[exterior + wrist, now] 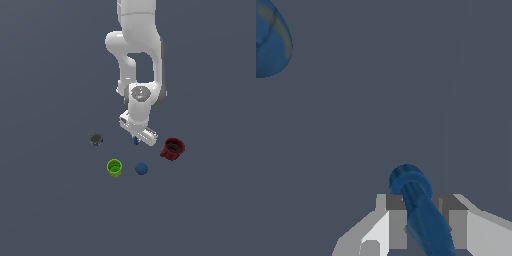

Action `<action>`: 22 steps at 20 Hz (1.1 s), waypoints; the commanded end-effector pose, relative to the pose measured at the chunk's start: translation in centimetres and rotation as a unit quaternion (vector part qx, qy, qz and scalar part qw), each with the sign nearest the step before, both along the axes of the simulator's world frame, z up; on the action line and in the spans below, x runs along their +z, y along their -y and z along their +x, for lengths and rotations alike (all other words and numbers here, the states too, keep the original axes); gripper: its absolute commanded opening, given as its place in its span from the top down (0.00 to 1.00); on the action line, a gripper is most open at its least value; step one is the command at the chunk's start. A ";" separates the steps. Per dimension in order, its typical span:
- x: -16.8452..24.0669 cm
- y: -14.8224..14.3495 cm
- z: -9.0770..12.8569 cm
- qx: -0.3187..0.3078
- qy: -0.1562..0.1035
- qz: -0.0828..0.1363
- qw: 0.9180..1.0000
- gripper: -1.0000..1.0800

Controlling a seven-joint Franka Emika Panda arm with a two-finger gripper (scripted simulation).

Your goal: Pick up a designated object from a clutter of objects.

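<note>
Dark grey flooring runs flat to every edge, with no corner in sight. Near its middle the gripper [136, 138] pinches the tiny blue piece [418, 210] between its fingers [397, 227]. Around it lie the dark grey lump [96, 139], lime-green cup [114, 167], blue ball [141, 168] and red cup [173, 148].

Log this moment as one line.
claw: around tiny blue piece | grip: unconfirmed | blue ball: untouched | red cup: untouched
</note>
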State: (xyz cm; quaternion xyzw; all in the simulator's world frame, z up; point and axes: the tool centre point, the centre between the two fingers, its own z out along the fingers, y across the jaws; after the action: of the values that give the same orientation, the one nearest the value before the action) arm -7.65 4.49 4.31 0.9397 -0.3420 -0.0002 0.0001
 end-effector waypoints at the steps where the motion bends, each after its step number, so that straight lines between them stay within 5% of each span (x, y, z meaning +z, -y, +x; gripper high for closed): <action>1: 0.3 0.0 0.1 0.000 0.000 0.000 1.000 1.00; 11: 4.2 -0.4 1.7 0.000 0.000 0.000 1.000 1.00; 22: 13.0 -1.1 5.4 0.000 0.000 0.000 1.000 1.00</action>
State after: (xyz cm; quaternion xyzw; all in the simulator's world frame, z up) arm -2.73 5.49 15.95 0.9397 -0.3420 0.0002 -0.0001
